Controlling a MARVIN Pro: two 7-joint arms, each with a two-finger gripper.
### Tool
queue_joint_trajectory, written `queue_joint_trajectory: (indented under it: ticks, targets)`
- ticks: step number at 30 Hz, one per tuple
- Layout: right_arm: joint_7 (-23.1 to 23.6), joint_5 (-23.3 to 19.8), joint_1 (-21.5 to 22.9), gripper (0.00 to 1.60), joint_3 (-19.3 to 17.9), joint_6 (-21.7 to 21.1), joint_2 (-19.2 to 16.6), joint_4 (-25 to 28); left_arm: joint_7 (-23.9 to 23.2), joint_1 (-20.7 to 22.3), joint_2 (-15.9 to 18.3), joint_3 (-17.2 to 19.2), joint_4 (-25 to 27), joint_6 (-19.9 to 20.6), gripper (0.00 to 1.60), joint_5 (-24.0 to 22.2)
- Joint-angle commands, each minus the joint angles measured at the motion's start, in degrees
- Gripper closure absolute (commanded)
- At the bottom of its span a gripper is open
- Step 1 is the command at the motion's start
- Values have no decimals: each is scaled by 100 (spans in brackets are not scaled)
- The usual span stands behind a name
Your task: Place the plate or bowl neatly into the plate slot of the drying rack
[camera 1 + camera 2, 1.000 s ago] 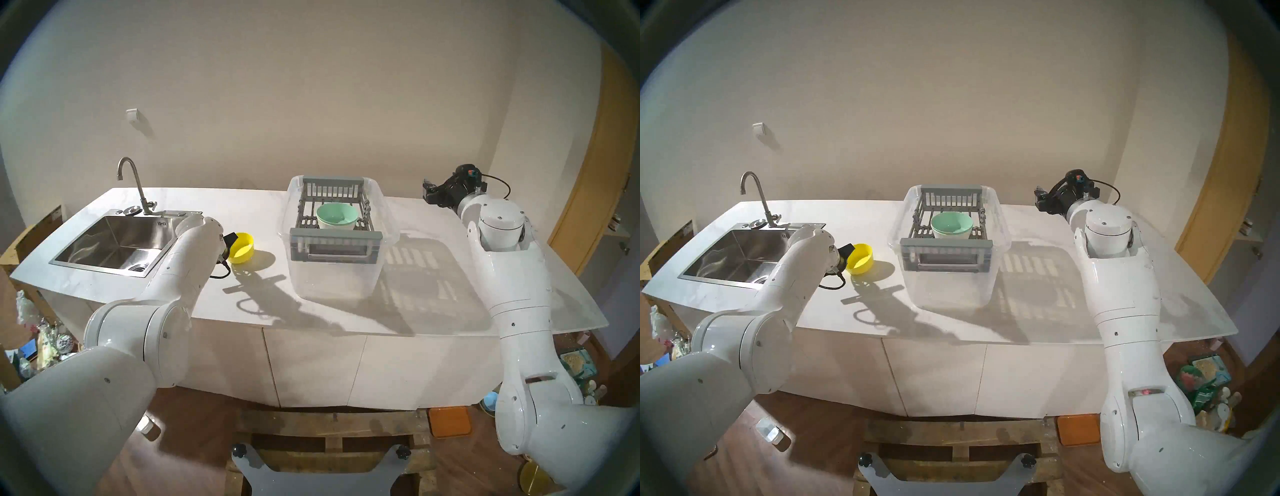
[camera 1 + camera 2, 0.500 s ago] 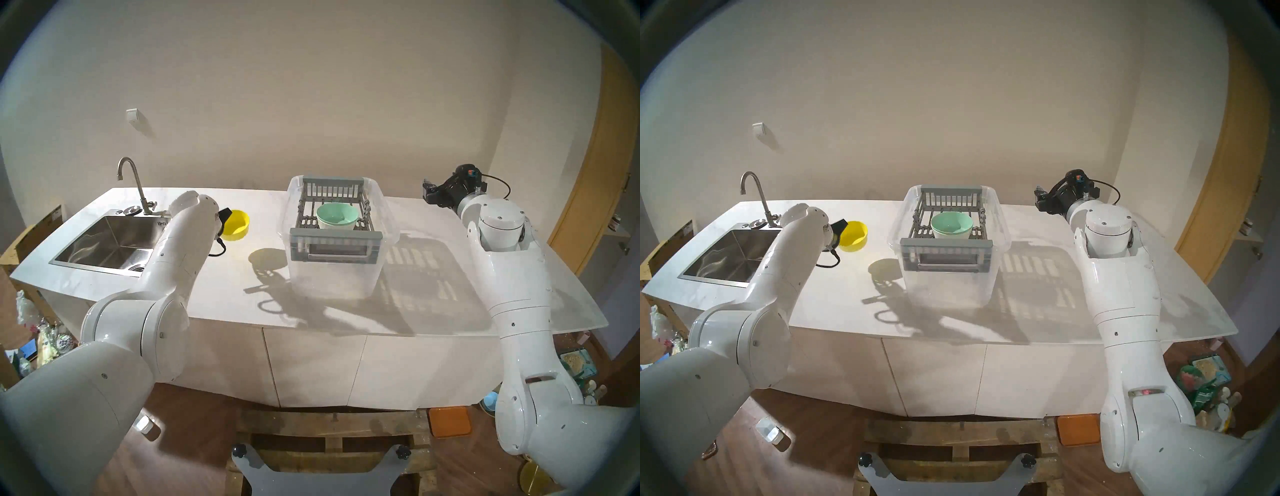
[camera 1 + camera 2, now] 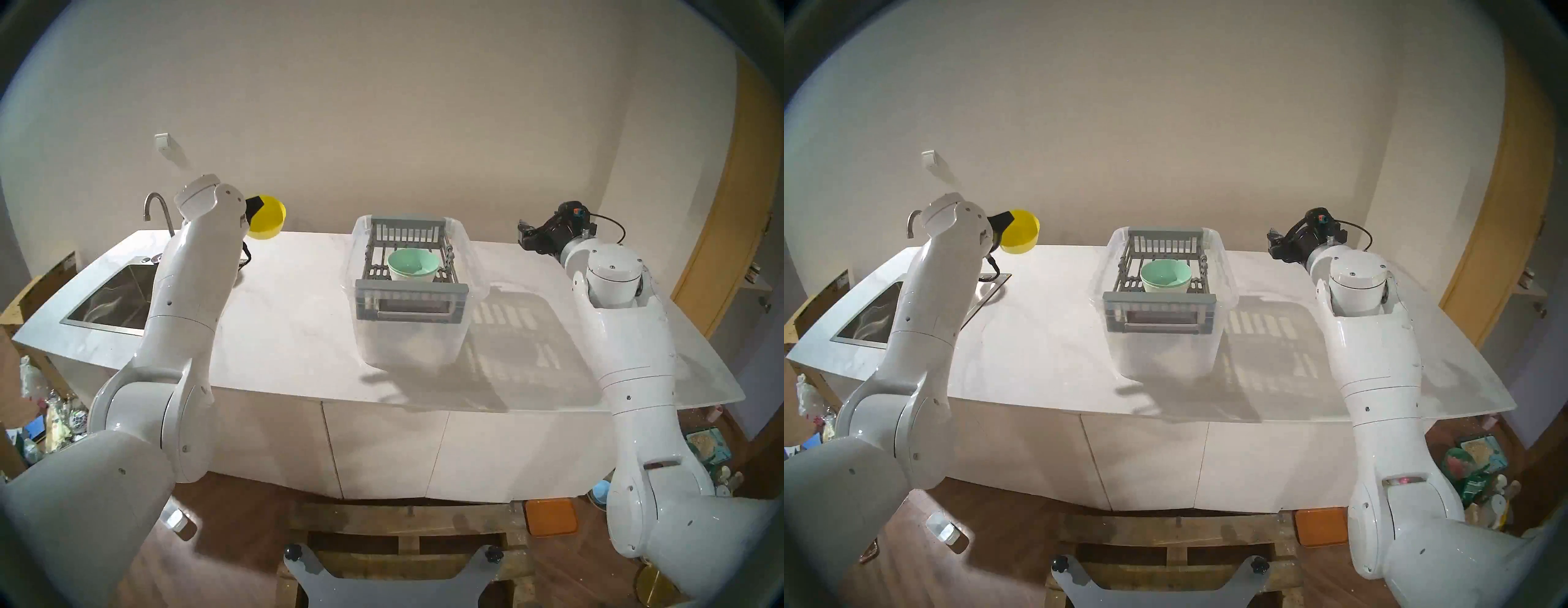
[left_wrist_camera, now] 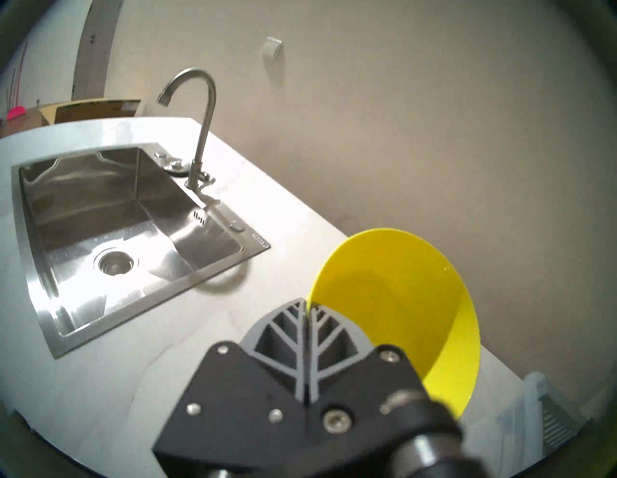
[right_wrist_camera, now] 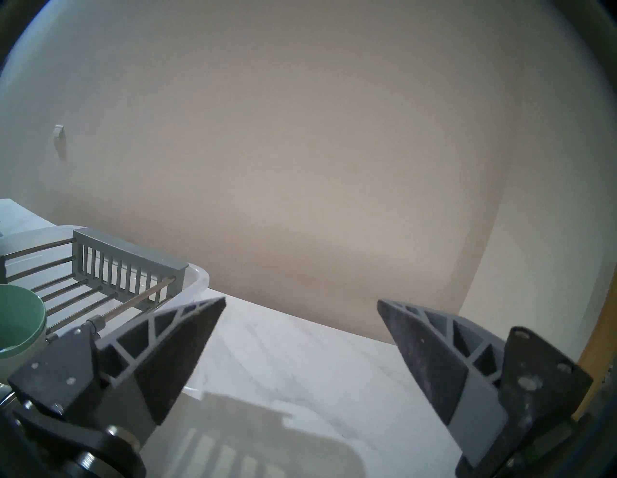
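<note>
**Ana:** Lifted since a second ago, the yellow bowl (image 3: 268, 220) now hangs at the head view's upper left, well clear of the counter (image 3: 297, 331), pinched by the left gripper (image 3: 256, 206).

**Ben:** And the target?

**Ana:** Centre frame: the drying rack (image 3: 411, 290) sits in a clear tub (image 3: 407, 344), a green bowl (image 3: 412, 264) already filling its near half. Bare bars lie behind it, probably the free plate slot (image 3: 377, 254).

**Ben:** Left wrist view?

**Ana:** Its fingers (image 4: 293, 337) meet on the bowl's rim at lower centre, a grip that suits carrying it edge-on. Sink (image 4: 110, 233) and faucet (image 4: 197, 130) stay left.

**Ben:** Right wrist?

**Ana:** The right gripper (image 5: 300, 310) stands spread wide, empty, beside the rack's far rim at left.
</note>
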State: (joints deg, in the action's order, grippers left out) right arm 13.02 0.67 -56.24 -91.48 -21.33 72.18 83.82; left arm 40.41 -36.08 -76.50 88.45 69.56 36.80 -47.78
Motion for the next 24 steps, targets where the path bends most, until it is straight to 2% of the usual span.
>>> queue_joint_trajectory:
  ticks: [1,2,9,10,18,24]
  targets:
    - [-4,-15,147,0,-21,104,-1,135,166,244,-327,-126,186,322,160,-110]
    - [-4,-15,147,0,-21,104,-1,135,166,244,-327,-126,186,322,160,-110]
    - [-4,-14,148,0,-20,94,-2,135,237,576,-1019,-507,-65,332,160,-124]
    - [-4,-14,148,0,-20,94,-2,135,237,576,-1019,-507,-65,332,160,-124]
    - [-4,-15,147,0,-21,103,-1,135,194,938,-1645,-863,-658,302,160,-135]
    - [-5,-15,147,0,-20,104,-1,135,215,973,-1968,-976,-758,333,160,-143]
